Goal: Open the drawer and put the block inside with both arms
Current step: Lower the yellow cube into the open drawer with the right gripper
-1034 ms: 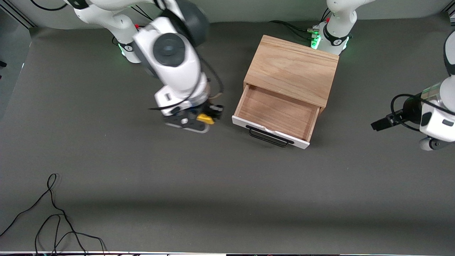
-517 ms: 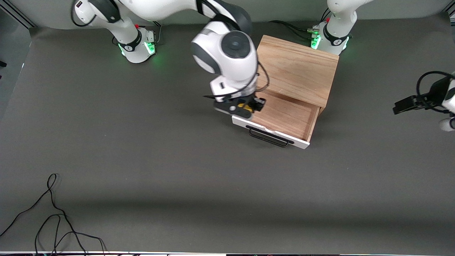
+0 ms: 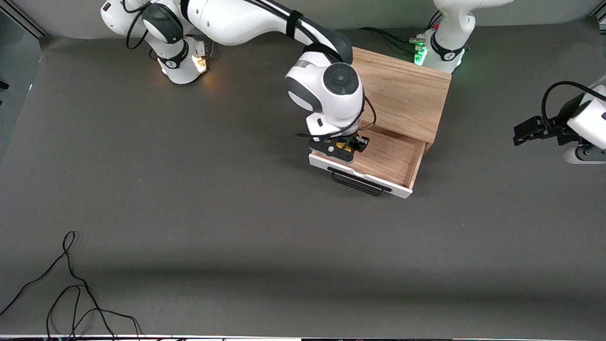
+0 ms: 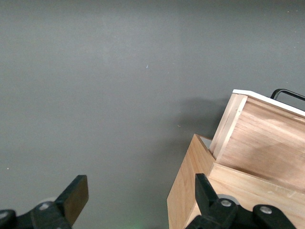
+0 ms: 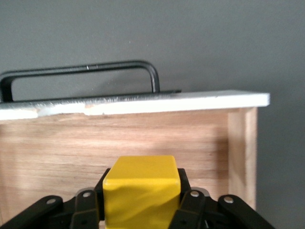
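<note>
The oak box (image 3: 402, 90) has its drawer (image 3: 388, 156) pulled open, with white front panel (image 3: 362, 176) and black bar handle (image 3: 357, 184). My right gripper (image 3: 343, 146) is shut on the yellow block (image 3: 344, 146) and holds it over the drawer's inside, near the front panel at the right arm's end. In the right wrist view the block (image 5: 141, 186) sits between the jaws of that gripper (image 5: 141, 202), with the front panel (image 5: 143, 102) and handle (image 5: 81, 71) past it. My left gripper (image 3: 525, 129) waits open over the table beside the box; in its own view (image 4: 139, 183) it is empty.
A loose black cable (image 3: 71, 284) lies on the grey mat near the front camera at the right arm's end. The left wrist view shows the box's side (image 4: 188, 191) and the drawer's side (image 4: 257, 143). Cables run by the left arm's base (image 3: 440, 47).
My right gripper carried the yellow block from over the mat beside the drawer to over the open drawer. My left arm shifted a little near the table's end.
</note>
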`<state>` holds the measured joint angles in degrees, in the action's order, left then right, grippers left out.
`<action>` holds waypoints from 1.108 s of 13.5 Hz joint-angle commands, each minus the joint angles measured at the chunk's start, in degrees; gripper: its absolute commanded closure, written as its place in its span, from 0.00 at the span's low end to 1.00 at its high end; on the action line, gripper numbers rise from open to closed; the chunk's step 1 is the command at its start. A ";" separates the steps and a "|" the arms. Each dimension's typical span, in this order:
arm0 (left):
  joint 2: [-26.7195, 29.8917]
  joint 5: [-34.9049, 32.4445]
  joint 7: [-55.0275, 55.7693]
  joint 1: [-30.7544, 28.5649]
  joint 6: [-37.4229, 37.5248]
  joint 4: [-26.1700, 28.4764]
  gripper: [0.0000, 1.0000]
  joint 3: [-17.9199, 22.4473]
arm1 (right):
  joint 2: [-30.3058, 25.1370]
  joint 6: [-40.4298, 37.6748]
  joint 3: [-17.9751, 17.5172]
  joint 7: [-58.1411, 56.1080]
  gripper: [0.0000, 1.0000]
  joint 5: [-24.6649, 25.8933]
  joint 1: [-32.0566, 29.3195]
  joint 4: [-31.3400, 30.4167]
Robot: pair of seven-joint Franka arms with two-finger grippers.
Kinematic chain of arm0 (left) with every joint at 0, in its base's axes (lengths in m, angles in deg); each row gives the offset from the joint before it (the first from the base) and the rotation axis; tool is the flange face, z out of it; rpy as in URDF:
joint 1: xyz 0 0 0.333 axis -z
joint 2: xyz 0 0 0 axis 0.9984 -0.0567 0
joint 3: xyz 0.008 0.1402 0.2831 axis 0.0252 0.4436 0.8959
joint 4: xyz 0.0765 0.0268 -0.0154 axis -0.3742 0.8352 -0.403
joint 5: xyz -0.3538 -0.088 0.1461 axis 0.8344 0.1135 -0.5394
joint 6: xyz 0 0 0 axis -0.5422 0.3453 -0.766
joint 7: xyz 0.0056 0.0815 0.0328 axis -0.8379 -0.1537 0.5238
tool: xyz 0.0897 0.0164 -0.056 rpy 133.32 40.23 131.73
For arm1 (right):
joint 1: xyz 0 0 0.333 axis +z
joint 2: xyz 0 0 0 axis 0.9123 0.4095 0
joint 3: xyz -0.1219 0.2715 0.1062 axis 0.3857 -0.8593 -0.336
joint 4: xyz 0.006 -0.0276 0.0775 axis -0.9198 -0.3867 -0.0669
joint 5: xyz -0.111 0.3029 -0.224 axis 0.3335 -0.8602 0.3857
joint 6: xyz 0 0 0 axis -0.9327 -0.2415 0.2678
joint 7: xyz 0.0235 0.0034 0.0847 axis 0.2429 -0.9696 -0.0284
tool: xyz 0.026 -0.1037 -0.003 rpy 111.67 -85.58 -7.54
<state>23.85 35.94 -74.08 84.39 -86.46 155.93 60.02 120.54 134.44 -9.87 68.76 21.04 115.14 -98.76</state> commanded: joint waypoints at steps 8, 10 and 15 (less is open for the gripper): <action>1.56 0.57 -1.34 2.27 -2.47 1.68 0.00 1.65 | 4.41 0.54 0.26 4.18 0.77 -0.09 0.87 2.38; 1.56 0.57 -1.34 2.88 -2.47 1.68 0.00 1.83 | 4.59 0.63 0.43 3.74 0.14 0.35 0.87 2.29; 1.73 0.31 -1.43 2.62 -1.94 1.68 0.00 1.83 | 2.14 -0.34 0.78 3.30 0.06 0.35 0.78 2.47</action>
<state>24.05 35.95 -74.37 85.90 -87.86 156.04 60.60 123.93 135.29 -9.65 71.50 21.04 115.70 -97.65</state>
